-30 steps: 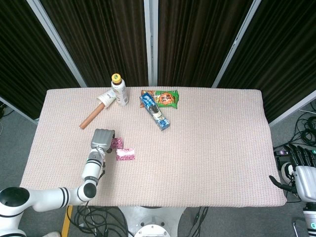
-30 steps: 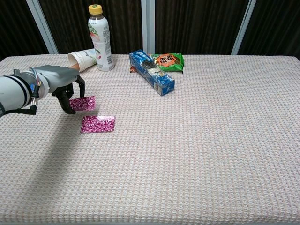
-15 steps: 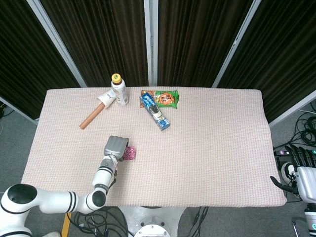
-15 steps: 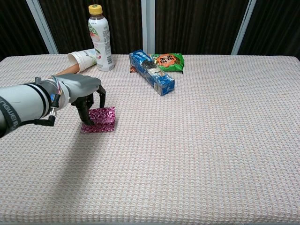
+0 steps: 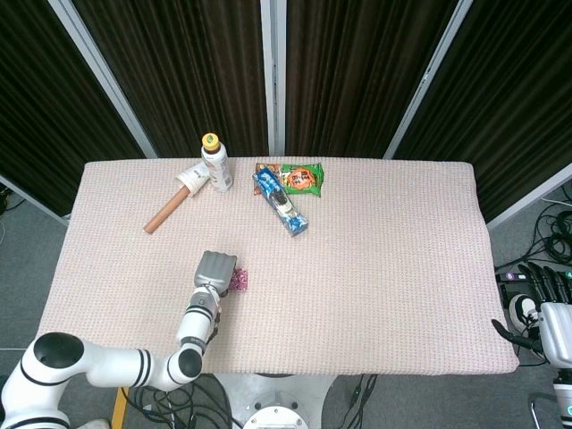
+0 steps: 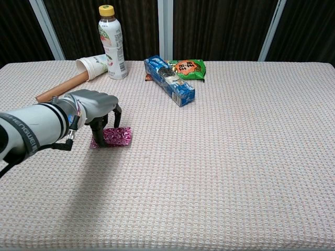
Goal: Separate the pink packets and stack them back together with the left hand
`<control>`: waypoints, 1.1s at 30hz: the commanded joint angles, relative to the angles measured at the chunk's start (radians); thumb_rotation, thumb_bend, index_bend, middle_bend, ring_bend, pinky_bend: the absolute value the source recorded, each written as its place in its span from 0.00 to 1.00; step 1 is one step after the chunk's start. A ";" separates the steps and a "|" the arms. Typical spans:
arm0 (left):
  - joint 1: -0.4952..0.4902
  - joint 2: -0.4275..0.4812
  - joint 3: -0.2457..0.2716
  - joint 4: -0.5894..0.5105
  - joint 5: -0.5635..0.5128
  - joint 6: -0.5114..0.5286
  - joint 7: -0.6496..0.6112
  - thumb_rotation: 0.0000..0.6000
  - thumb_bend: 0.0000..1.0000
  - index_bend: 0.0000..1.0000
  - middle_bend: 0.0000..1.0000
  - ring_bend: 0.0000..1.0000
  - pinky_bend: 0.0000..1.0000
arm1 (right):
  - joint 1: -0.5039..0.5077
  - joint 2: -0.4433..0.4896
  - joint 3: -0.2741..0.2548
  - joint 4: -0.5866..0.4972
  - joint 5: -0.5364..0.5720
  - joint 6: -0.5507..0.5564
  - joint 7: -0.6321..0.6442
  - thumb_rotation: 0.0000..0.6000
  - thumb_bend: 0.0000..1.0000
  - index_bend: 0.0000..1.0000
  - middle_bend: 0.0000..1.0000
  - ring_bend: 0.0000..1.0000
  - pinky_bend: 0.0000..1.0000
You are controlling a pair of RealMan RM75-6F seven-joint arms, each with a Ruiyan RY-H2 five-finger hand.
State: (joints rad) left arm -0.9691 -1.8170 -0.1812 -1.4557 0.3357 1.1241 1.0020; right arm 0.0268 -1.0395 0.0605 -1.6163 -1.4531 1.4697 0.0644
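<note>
On the table, the left hand pinches one pink packet on top of the other with curled fingers

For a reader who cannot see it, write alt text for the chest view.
The robot's left hand rests fingers-down on pink packets on a woven tablecloth. Behind stand a bottle, a tipped cup and snack packs.

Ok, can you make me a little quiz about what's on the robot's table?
1. True or false: the paper cup stands upright.
2. What colour is the bottle cap?
3. The left hand is over: A) green snack bag B) pink packets C) blue pack

Key: 1 false, it lies on its side. 2 yellow. 3 B.
</note>
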 commanded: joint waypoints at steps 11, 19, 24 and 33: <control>-0.006 -0.015 -0.007 0.029 -0.010 -0.004 0.012 1.00 0.26 0.45 0.90 0.87 0.91 | -0.001 -0.001 0.001 0.005 0.003 -0.002 0.004 0.74 0.09 0.09 0.06 0.00 0.00; -0.003 -0.011 -0.003 0.036 -0.008 -0.006 0.016 1.00 0.26 0.44 0.90 0.87 0.91 | -0.001 0.000 0.002 0.003 0.003 -0.001 0.002 0.74 0.09 0.09 0.06 0.00 0.00; 0.000 -0.009 -0.001 0.033 -0.011 -0.008 0.018 1.00 0.26 0.44 0.89 0.87 0.91 | 0.000 -0.001 0.002 0.003 0.002 -0.001 0.001 0.73 0.09 0.09 0.06 0.00 0.00; 0.000 -0.016 -0.001 0.044 -0.018 -0.014 0.022 1.00 0.26 0.41 0.89 0.87 0.91 | -0.003 0.001 0.002 0.000 0.002 0.001 -0.001 0.73 0.09 0.09 0.06 0.00 0.00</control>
State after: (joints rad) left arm -0.9693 -1.8324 -0.1822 -1.4118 0.3181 1.1097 1.0236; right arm 0.0241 -1.0383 0.0626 -1.6164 -1.4507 1.4711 0.0630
